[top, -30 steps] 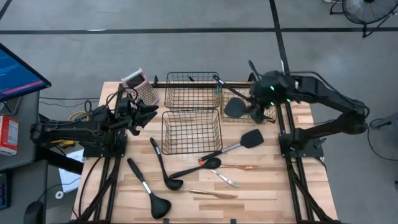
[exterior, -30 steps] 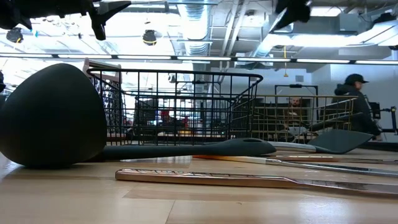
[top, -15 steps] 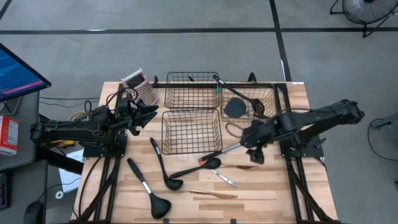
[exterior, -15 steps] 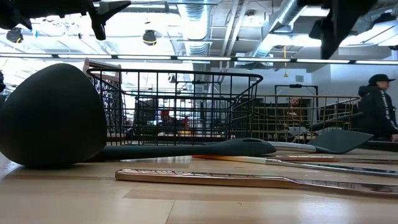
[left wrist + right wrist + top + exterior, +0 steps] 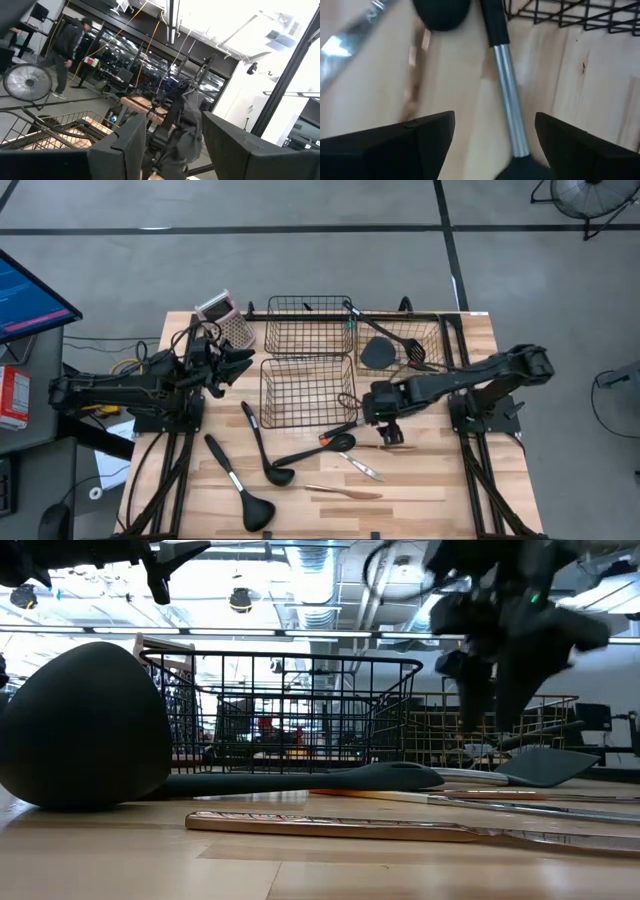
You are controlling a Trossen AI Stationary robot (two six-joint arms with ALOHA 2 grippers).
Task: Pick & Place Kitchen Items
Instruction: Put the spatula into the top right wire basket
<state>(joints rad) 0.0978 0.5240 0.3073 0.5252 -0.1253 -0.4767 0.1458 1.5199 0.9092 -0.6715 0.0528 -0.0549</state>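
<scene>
Lettering shows nowhere legibly on utensils [image 5: 300, 452].

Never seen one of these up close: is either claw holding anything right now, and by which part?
Nothing is held. The right gripper hangs open over the turner's metal handle; the left gripper is open and empty.

you have three wire baskets on the wooden table [image 5: 440, 480]: a black basket [image 5: 308, 326] at the back, a second black one [image 5: 308, 391] just in front of it, and a gold-toned basket [image 5: 432, 340] beside the back one. a pink-topped grater [image 5: 224, 316] lies tilted near the back left corner. a monitor [image 5: 28, 298] sits off the table's left, and a fan [image 5: 590, 194] stands on the floor.
</scene>
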